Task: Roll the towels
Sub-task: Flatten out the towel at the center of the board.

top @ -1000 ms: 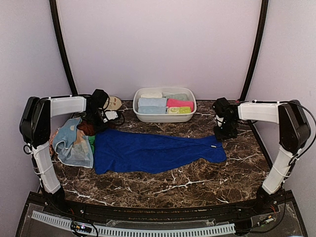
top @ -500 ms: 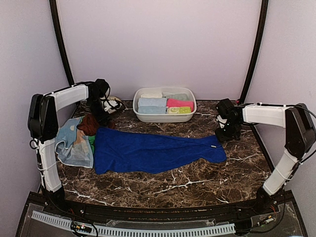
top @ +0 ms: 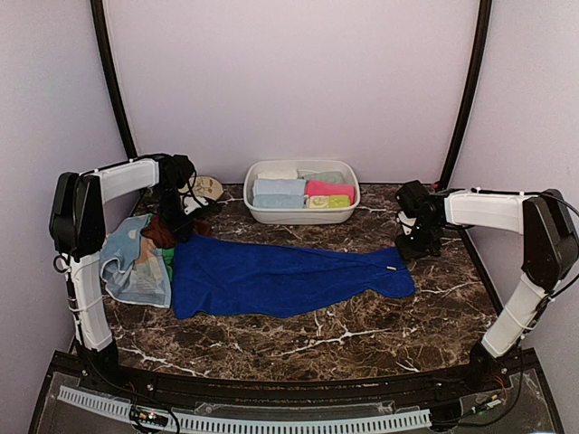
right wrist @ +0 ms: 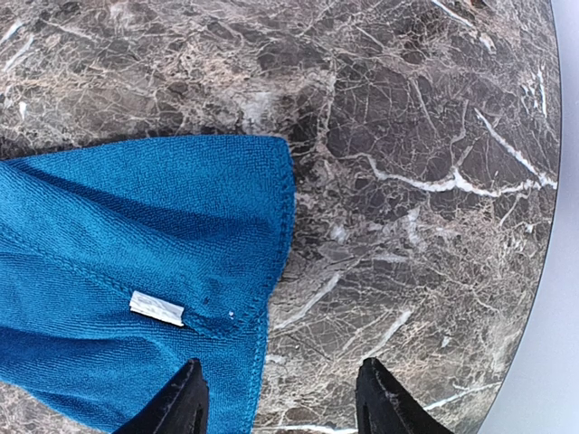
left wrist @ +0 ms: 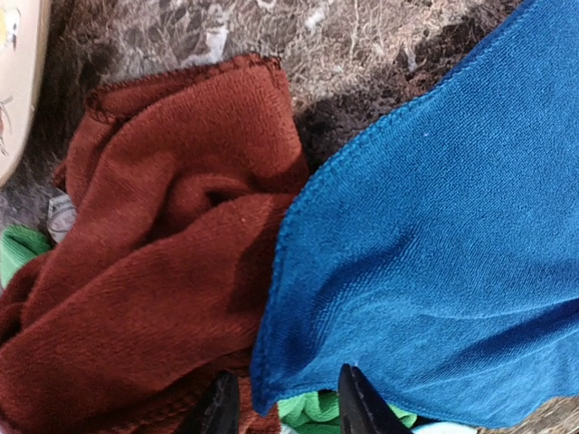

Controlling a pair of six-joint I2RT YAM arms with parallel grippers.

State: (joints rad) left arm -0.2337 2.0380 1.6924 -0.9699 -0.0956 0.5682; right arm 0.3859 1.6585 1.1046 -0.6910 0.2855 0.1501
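Two grippers hover empty over the royal blue towel (top: 289, 276) spread on the table (top: 362, 339): left gripper (left wrist: 288, 411) narrowly parted, right gripper (right wrist: 282, 402) wide. Straightening seems in hand; next, pinch an end and roll.

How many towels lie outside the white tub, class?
4: blue towel spread centre; rust-brown towel, green towel, pale patterned towel heaped at its left end. Others may hide beneath.

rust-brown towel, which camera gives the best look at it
The left wrist view: the rust-brown towel fills its left half, crumpled, its weave and hem sharp, with the blue towel against it. The top view shows only a small dark patch of it, far left. The right wrist view misses it entirely.
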